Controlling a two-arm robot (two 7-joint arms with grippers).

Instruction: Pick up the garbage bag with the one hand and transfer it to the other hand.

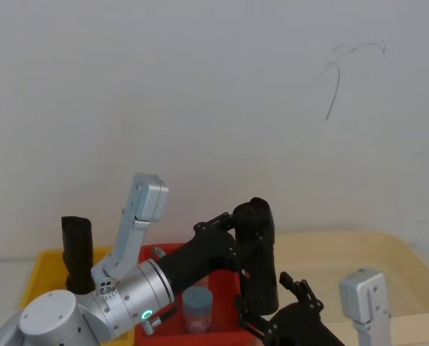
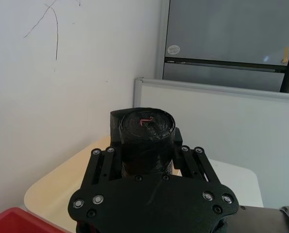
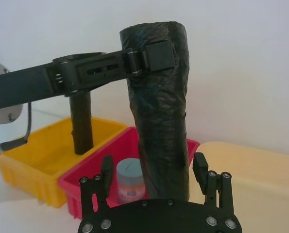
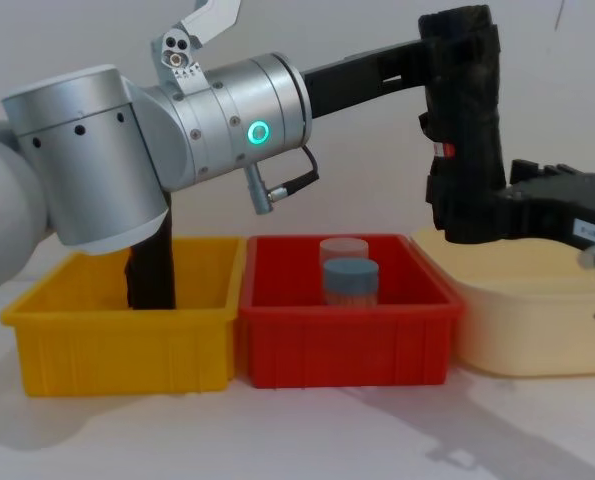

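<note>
We hold the garbage bag [image 4: 467, 150] upright in our left pincer [image 4: 455, 45], the right pincer [image 3: 154, 170] spread wide around its base.

I'm getting bright, soft, even light on the white wall [image 1: 200, 108] — in the chest view my arms and the bag throw a faint shadow toward me across the table [image 4: 127, 440]; the garbage bag [image 3: 161, 97] carries a dull sheen.
</note>
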